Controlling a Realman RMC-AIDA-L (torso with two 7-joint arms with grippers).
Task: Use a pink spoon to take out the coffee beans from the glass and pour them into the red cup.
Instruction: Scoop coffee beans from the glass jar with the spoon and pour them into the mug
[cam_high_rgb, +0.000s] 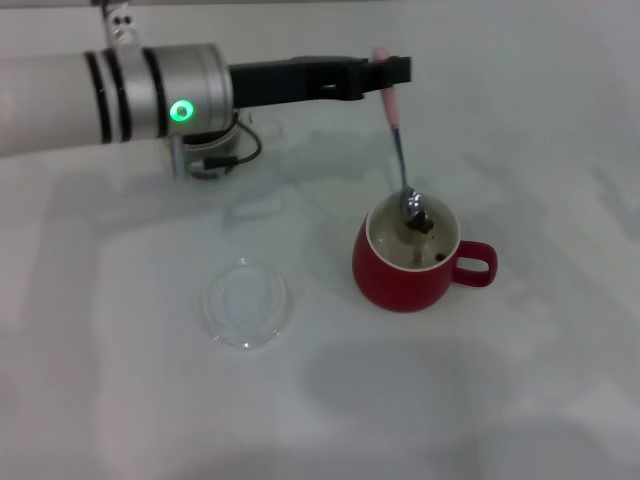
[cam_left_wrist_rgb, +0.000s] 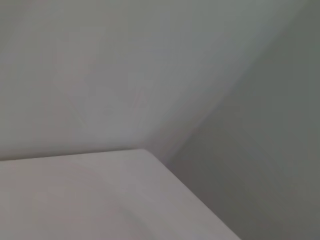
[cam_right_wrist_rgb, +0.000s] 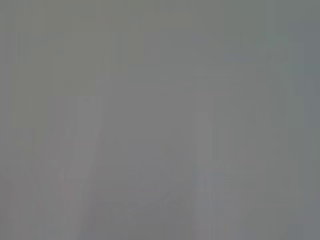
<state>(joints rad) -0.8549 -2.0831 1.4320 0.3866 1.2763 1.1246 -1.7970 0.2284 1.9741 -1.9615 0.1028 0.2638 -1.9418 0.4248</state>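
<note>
Pink spoon (cam_high_rgb: 398, 150): hangs nearly upright right of centre in the head view, pink handle at the top, shiny bowl at the bottom
Left gripper (cam_high_rgb: 385, 72): reaches in from the upper left of the frame, jaws pressed onto the tip of the pink handle
Key relation: the spoon's long axis runs almost straight down from the jaws, leaning slightly to the right, and its bowl sits inside the mouth of the red cup (cam_high_rgb: 405, 270) directly below
Coffee beans (cam_high_rgb: 424, 226): a dark clump at the spoon bowl, and one dark speck (cam_high_rgb: 442, 258) on the cream inside of the cup
Next move, as I judge it: tipping the spoon should drop the beans into the cup
Glass: I cannot make it out; only a flat clear saucer (cam_high_rgb: 244, 303) lies lower left of centre
Right gripper: nowhere in sight, so the left arm is the nearer one
Writing or brands: none readable; only a green light (cam_high_rgb: 181, 110) on the arm
</note>
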